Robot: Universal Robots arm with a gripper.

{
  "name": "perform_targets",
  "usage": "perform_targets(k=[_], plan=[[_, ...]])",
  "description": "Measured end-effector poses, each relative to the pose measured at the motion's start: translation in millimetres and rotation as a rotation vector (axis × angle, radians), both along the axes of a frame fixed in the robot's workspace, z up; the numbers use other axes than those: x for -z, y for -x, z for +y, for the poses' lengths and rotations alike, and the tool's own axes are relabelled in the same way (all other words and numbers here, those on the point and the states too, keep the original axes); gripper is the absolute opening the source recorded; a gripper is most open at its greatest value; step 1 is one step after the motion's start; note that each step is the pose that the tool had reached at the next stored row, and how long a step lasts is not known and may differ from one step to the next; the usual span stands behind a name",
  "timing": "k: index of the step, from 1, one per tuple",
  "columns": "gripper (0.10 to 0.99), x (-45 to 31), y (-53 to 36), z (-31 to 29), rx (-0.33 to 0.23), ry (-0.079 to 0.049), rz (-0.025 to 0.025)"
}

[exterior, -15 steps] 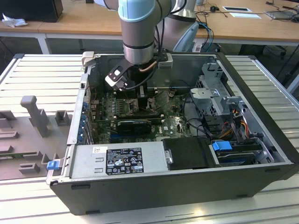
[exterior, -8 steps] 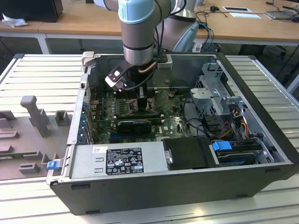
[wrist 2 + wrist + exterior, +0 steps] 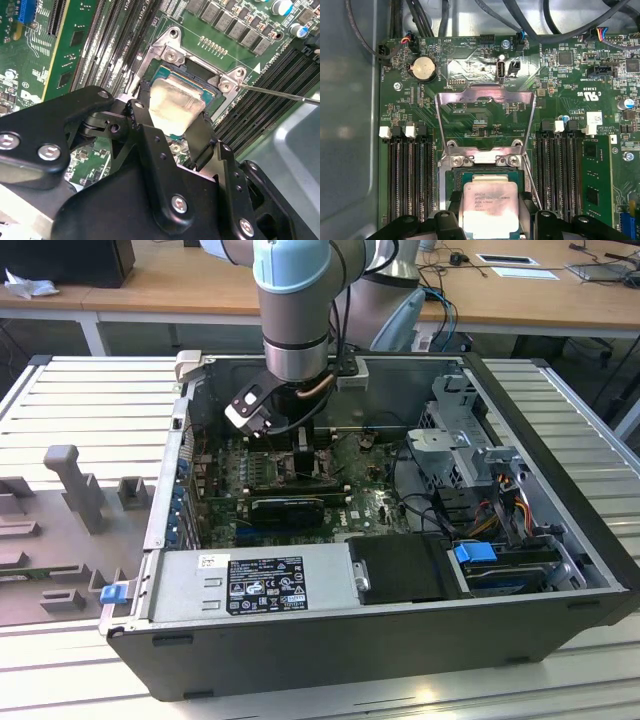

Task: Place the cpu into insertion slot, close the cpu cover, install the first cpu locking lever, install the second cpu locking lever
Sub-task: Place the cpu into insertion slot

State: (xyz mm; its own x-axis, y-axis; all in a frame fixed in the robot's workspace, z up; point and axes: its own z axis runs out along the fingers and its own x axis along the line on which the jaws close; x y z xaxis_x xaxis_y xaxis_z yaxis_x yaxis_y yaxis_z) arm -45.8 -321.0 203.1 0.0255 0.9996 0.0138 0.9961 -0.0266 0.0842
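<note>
The grey and pale-blue robot arm [image 3: 295, 310] is seen reaching down into an open black computer case [image 3: 400, 650], which is laid on its side on a ribbed aluminium table [image 3: 80, 400]. The black two-fingered hand [image 3: 292, 445] is lowered inside the case over the green circuit board [image 3: 360, 505].

In the second wrist view the small, flat, square, pale silver-grey cpu [image 3: 172, 102] is gripped by the hand [image 3: 173, 115]. The hand is narrowed onto it, with the black fingers [image 3: 202, 137] set against two opposite edges of the chip.

The cpu is located in the square, dark-framed insertion slot [image 3: 200, 75], square to the frame. Whether it is fully seated cannot be told.

The same grip is shown in the first wrist view: cpu [image 3: 489, 202], hand [image 3: 492, 215], slot frame [image 3: 485, 172].

The thin silver-grey metal cpu cover [image 3: 485, 91], a frame plate with a square window, is swung open and laid back away from the slot. It is hinged at the slot edge farthest from the hand, and the board is seen through its window.

A thin metal lever rod [image 3: 532, 187] is seen beside the slot, unlatched and clear of the cover. It is also seen as a long bare wire [image 3: 280, 93].

Long black memory slots [image 3: 407, 180] are ranged on both sides of the slot. A round silver coin cell [image 3: 424, 67] is mounted beyond the open cover.
</note>
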Motion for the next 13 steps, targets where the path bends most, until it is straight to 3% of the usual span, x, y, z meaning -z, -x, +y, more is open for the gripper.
perform_targets(k=[2, 3, 7, 13], plan=[[0.541, 0.0, 0.0, 0.0, 0.0, 0.0, 0.0], [0.608, 0.0, 0.0, 0.0, 0.0, 0.0, 0.0], [0.608, 0.6, 0.0, 4.7, 0.0, -0.001, 0.0], [0.608, 0.3, -0.1, 6.2, 0.0, -0.002, 0.0001]])
